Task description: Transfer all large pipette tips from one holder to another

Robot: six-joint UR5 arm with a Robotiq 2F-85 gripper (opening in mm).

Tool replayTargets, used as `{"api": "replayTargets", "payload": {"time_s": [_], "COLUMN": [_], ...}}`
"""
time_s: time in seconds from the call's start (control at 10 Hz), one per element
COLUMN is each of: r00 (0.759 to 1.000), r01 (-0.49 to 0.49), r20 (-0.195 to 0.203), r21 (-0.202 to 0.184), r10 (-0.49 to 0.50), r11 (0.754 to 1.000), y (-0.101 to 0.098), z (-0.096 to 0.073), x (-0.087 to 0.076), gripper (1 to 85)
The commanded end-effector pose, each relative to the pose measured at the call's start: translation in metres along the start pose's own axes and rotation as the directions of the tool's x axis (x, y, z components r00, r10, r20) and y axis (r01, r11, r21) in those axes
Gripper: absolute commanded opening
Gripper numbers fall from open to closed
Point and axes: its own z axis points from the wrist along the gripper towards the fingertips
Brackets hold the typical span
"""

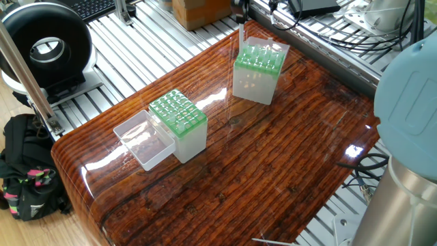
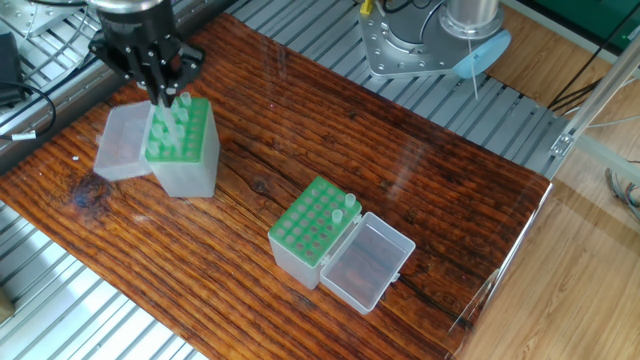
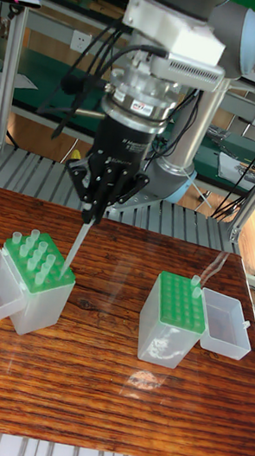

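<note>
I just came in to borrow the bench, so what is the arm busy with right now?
The arm's gripper is shut on a pipette tip and holds it just above the fuller holder, which stands with its lid open. The tip's point is close over that holder's green grid, where several other tips stand. The second holder stands apart with its lid open too; it holds a couple of tips at one corner, and most of its holes look empty.
</note>
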Motion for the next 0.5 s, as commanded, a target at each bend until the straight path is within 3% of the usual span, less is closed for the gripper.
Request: {"api": "replayTargets", "payload": {"time_s": [0.0, 0.2, 0.4], "r00": [0.999, 0.999, 0.995], "r01": [-0.039, -0.049, -0.100], "r20": [0.013, -0.001, 0.005], "r21": [-0.014, 0.007, -0.056], "r10": [0.039, 0.049, 0.101], "r11": [0.999, 0.999, 0.993], "y": [0.013, 0.013, 0.031], "z": [-0.016, -0.019, -0.021], "x": [-0.004, 0.002, 0.001], "gripper": [1.0, 1.0, 1.0]}}
